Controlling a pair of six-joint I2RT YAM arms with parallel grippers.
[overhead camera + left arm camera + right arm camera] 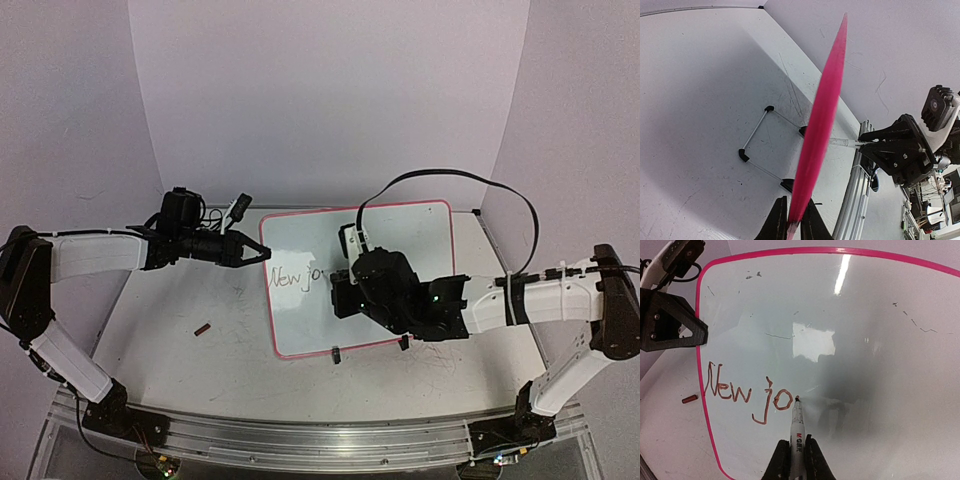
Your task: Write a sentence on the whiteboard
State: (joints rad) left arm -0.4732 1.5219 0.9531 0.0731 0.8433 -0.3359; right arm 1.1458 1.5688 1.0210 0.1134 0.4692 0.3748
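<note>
1. Lying on the table (165, 320), near-left of the whiteboard (420, 230) and apart from it: a small red piece (203, 327).
2. Two black clips (336, 352) sit on the board's near edge.
3. Over mid-board, the right gripper (793, 450): jaws narrow, clamped on a marker (797, 422). The marker points toward the far side and its tip touches the board.
4. On the board's left half, the sentence (745, 392): it starts just inside the left rim, runs rightward and reads "New jo" in thin reddish-brown strokes. The marker tip rests just right of the "o".
5. At the board's left edge, farther back than the writing, the left gripper (794, 220): jaws narrow, pinching the pink rim (822, 110) between its fingers.
6. The board sits mid-table, turned a little, with its right side reaching farther back than its left. The gripped edge is lifted off the table.
</note>
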